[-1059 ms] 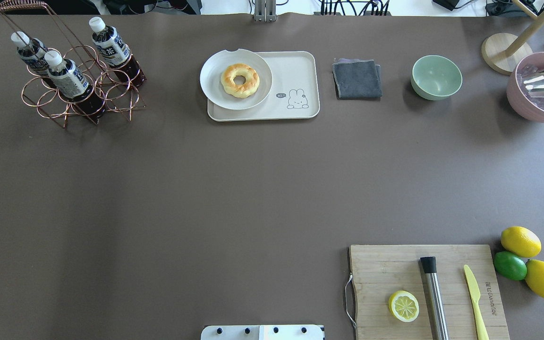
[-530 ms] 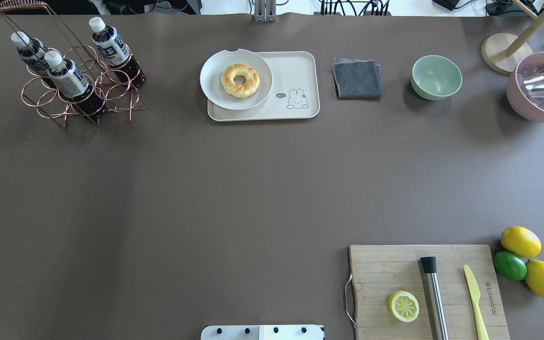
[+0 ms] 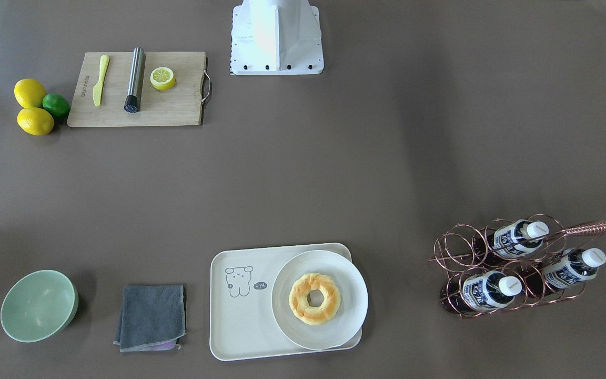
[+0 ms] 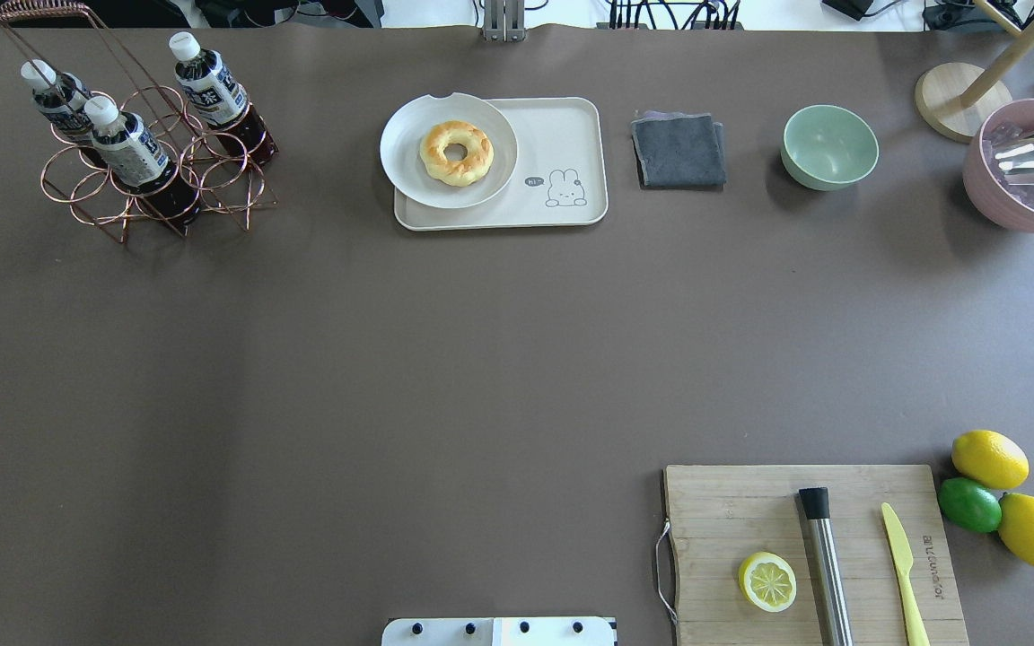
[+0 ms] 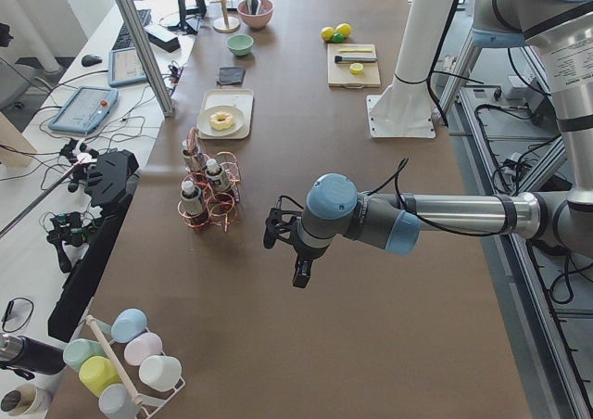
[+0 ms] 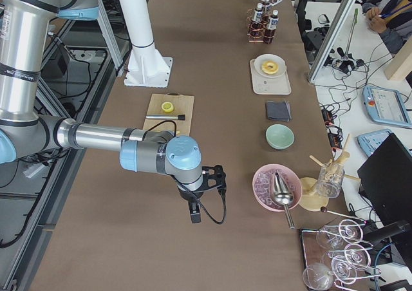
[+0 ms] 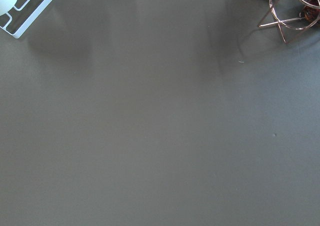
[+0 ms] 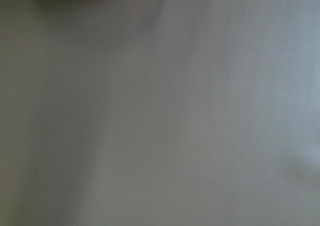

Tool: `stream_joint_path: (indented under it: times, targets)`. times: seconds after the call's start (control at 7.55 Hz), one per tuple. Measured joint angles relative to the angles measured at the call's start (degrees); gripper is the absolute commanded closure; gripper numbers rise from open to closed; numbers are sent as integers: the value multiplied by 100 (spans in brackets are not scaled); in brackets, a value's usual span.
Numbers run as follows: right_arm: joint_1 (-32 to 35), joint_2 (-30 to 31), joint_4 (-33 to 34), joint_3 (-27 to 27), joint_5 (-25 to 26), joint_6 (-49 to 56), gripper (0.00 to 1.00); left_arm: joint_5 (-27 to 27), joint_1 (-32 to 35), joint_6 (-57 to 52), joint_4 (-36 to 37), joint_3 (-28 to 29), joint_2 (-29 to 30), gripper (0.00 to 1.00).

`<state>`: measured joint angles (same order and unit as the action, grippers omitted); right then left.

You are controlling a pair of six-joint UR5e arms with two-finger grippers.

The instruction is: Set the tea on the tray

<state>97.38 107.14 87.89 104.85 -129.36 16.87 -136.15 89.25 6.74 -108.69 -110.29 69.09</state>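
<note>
Reach not begun. Tea (image 4: 212,90) stands in the rack (image 4: 239,193), far left corner; tray (image 4: 571,135) mid far edge. Left gripper (image 5: 271,232), right gripper (image 6: 215,177): can't tell if fingers are apart. Next, I'd say, left must lift the tea straight up.

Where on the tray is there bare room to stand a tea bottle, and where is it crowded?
Free: the part of the tray between the plate and the grey cloth, around the bear drawing. Crowded: its other half, under the plate with the doughnut.
</note>
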Motion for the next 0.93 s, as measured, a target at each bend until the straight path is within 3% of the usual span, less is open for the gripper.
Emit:
stream_joint_path:
  times: [0.93]
  targets:
    - [0,2,4,-4,-41,-31,0,-26,-6,-36,-60,47,2,3]
